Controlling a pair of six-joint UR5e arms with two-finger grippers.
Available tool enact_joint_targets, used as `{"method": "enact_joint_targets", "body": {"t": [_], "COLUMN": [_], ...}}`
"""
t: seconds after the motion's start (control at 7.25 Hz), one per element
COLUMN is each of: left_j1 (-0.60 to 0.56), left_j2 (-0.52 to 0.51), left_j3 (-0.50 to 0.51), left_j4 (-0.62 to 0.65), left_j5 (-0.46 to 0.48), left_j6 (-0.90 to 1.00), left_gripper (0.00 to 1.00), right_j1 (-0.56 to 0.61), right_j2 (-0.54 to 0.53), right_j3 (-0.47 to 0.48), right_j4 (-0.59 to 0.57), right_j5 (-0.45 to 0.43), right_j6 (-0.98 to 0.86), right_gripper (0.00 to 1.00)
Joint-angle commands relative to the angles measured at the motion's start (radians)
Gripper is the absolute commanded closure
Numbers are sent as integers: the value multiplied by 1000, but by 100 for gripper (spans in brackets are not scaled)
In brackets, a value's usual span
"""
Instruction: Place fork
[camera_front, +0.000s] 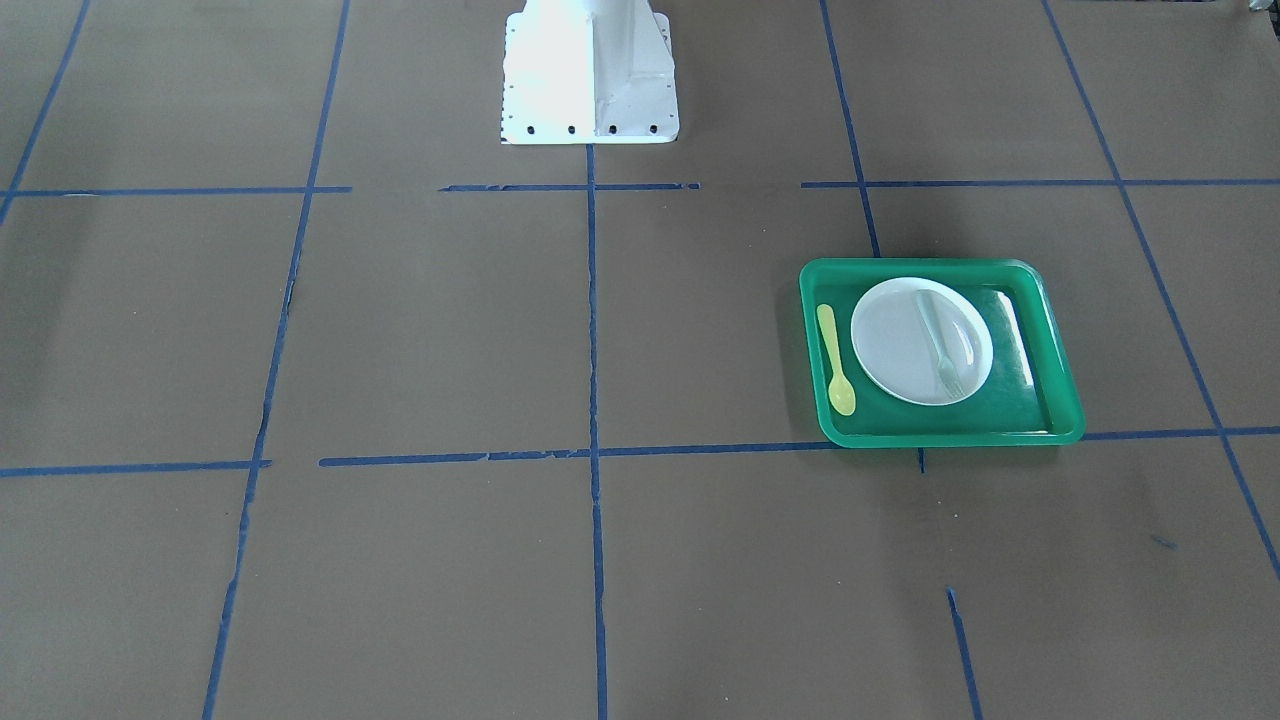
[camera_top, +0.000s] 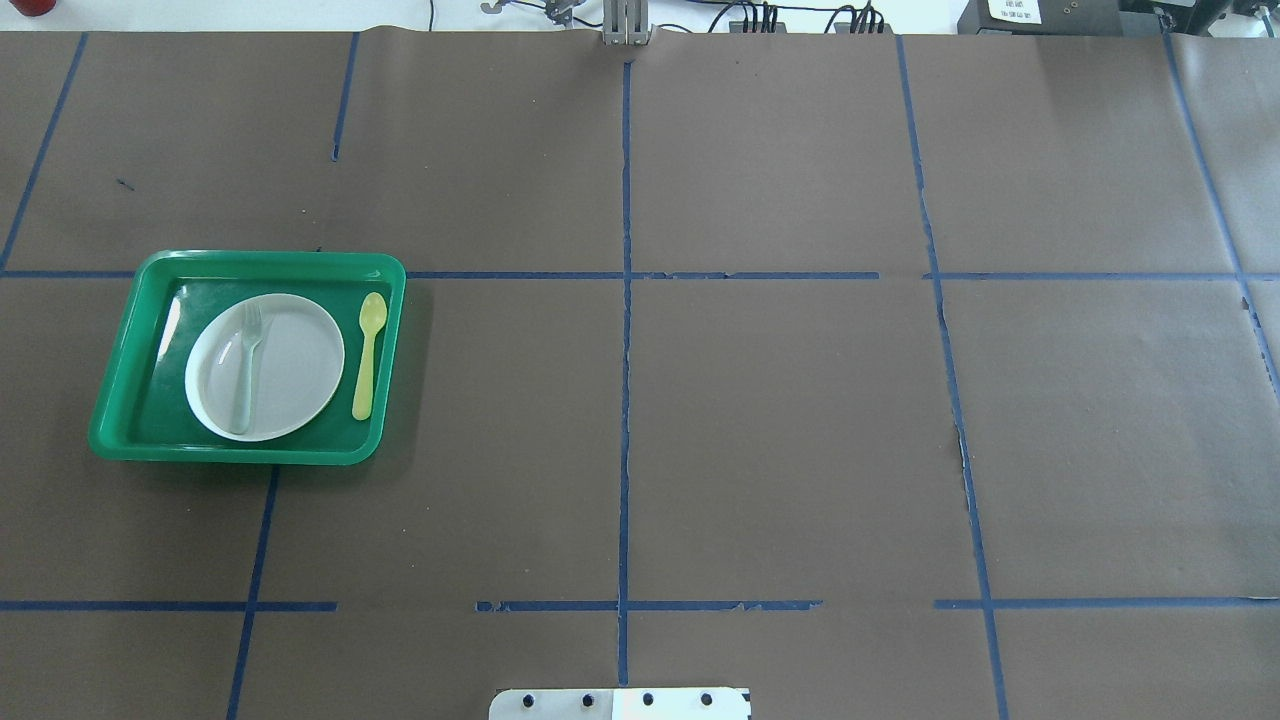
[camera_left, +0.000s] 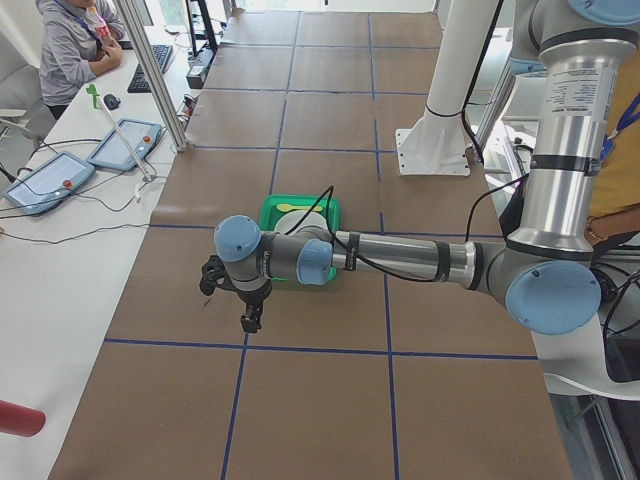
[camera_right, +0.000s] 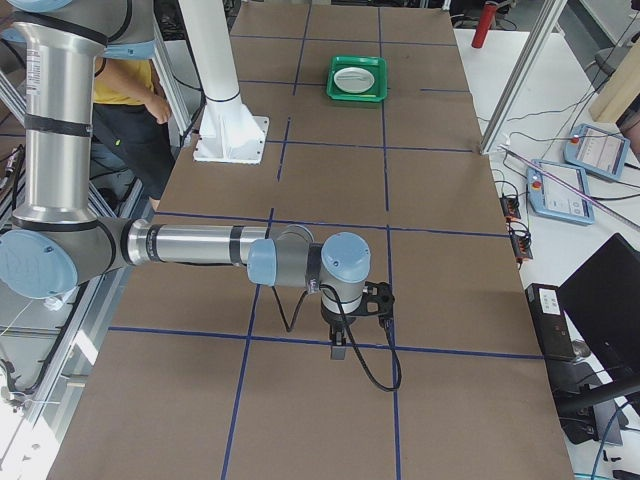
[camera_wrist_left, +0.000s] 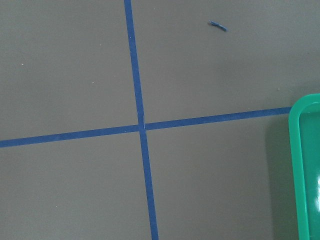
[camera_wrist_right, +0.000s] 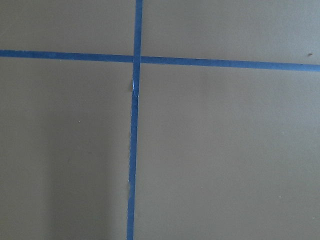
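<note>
The pale whitish-grey fork (camera_top: 245, 365) lies on the white plate (camera_top: 295, 365), along its left part, tines toward the far side. The plate sits in a green tray (camera_top: 240, 262) on the robot's left side of the table. In the front-facing view the fork (camera_front: 940, 345) lies on the plate (camera_front: 890, 340) in the tray (camera_front: 940, 437). My left gripper (camera_left: 247, 318) hangs over the table beside the tray and shows only in the exterior left view. My right gripper (camera_right: 340, 350) is far from the tray and shows only in the exterior right view. I cannot tell whether either gripper is open or shut.
A yellow spoon (camera_top: 367, 355) lies in the tray beside the plate. The brown table is marked with blue tape lines (camera_top: 625, 400). The left wrist view catches the tray's rim (camera_wrist_left: 305, 165). The white robot base (camera_front: 590, 75) stands at the table's edge. An operator (camera_left: 75, 45) sits at a side desk.
</note>
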Motion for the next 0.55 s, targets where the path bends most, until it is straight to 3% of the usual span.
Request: {"method": "enact_joint_targets", "body": {"t": [0.0, 0.41], "left_j1": [3, 2], "left_j2": [-2, 6], "left_j3": [1, -11], "left_j4": [5, -2], "left_j5": [0, 1], "left_j6": [8, 0], "left_gripper": [0, 0], "right_j1": [0, 0], "right_j2": [0, 0], "right_j3": [0, 0], "right_j4": [0, 0], "right_j5": [0, 0], "right_j6": [1, 0], "right_gripper": [0, 0]}}
